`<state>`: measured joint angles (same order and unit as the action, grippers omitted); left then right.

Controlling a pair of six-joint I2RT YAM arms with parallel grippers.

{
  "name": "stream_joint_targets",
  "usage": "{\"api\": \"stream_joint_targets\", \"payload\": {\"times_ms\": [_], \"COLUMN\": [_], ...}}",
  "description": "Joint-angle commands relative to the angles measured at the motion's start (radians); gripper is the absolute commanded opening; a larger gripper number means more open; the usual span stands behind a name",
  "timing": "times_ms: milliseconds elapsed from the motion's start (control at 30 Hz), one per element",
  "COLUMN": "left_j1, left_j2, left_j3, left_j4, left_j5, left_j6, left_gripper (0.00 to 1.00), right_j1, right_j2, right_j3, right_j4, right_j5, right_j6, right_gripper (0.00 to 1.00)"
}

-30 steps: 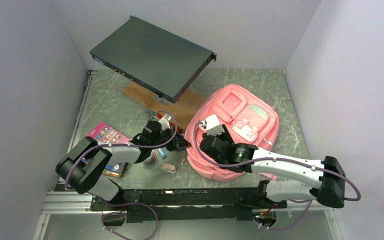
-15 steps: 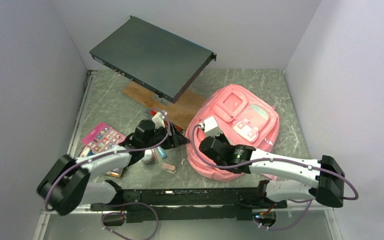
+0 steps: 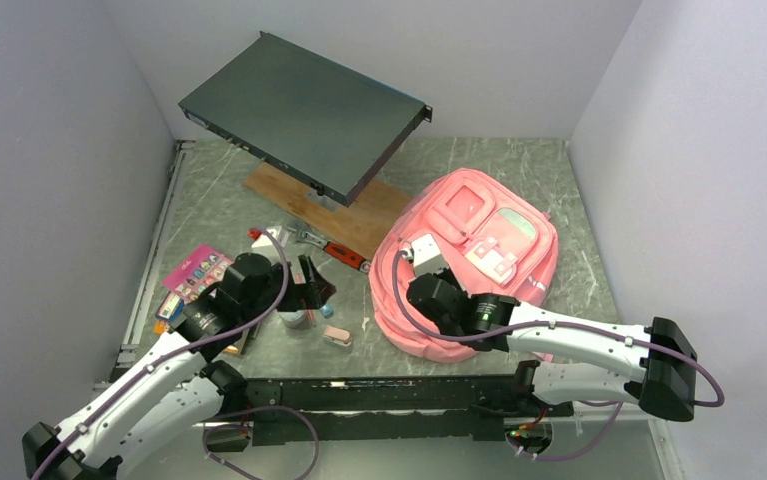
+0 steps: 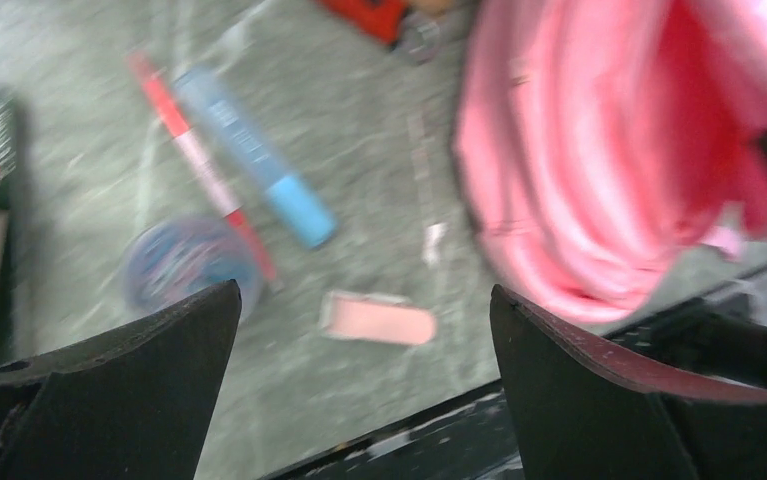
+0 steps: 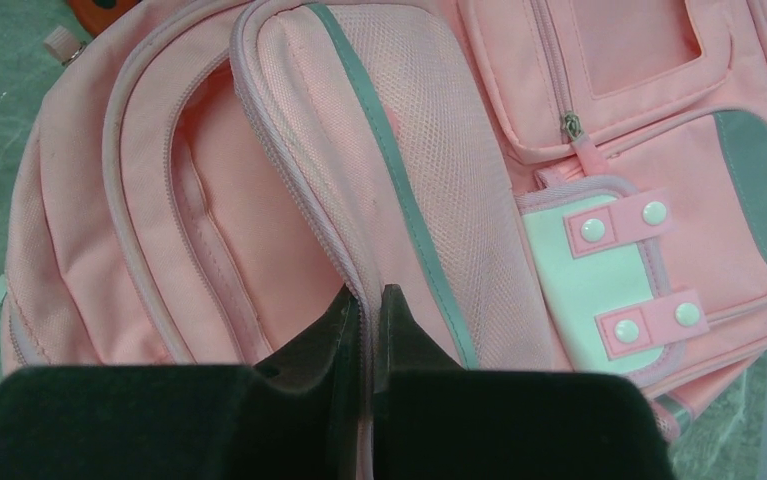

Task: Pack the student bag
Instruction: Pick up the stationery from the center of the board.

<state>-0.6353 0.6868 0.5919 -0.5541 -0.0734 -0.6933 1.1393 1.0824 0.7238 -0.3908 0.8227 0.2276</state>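
My right gripper (image 5: 367, 300) is pinched on a zip seam of the bag (image 5: 259, 150), which lies on the right half of the bench (image 3: 559, 170), while my left gripper (image 4: 364, 295) hangs with jaws wide apart over a small stapler and a pen (image 4: 259, 160) just left of the bag.

**No Legible Text in Any View**

I can read nothing here. In my left wrist view, the blue tube (image 4: 255, 156) carries dark lettering along its side, too blurred to make out. From above, the pink book (image 3: 204, 271) shows a grid of small pictures, its print too small. The student bag (image 5: 439, 150) shows no wording I can read.
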Motion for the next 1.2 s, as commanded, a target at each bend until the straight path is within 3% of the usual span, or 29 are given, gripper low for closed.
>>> {"api": "stream_joint_targets", "payload": {"times_ms": [0, 167, 467, 1033, 1167], "left_j1": [0.002, 0.002, 0.002, 0.002, 0.002], "left_j2": [0.019, 0.102, 0.188, 0.305, 0.325], "left_j3": [0.016, -0.006, -0.060, -0.077, -0.085], "left_j4": [-0.214, -0.216, -0.029, 0.068, 0.080], "left_j5": [-0.179, -0.241, -0.237, -0.263, -0.265], "left_j6": [-0.048, -0.111, -0.065, -0.015, -0.015], "left_gripper": [1.00, 1.00, 1.00, 0.76, 0.75], "right_j1": [-0.006, -0.006, -0.006, -0.006, -0.006], "right_j2": [-0.006, -0.010, -0.033, -0.052, -0.052], "right_j3": [0.012, 0.011, 0.002, -0.007, -0.004], "right_j4": [0.087, 0.082, 0.078, 0.091, 0.093], "right_j5": [0.001, -0.012, -0.023, -0.041, -0.047], "right_j6": [-0.001, 0.003, 0.008, 0.001, -0.005], "right_gripper": [0.00, 0.00, 0.00, 0.00, 0.00]}}
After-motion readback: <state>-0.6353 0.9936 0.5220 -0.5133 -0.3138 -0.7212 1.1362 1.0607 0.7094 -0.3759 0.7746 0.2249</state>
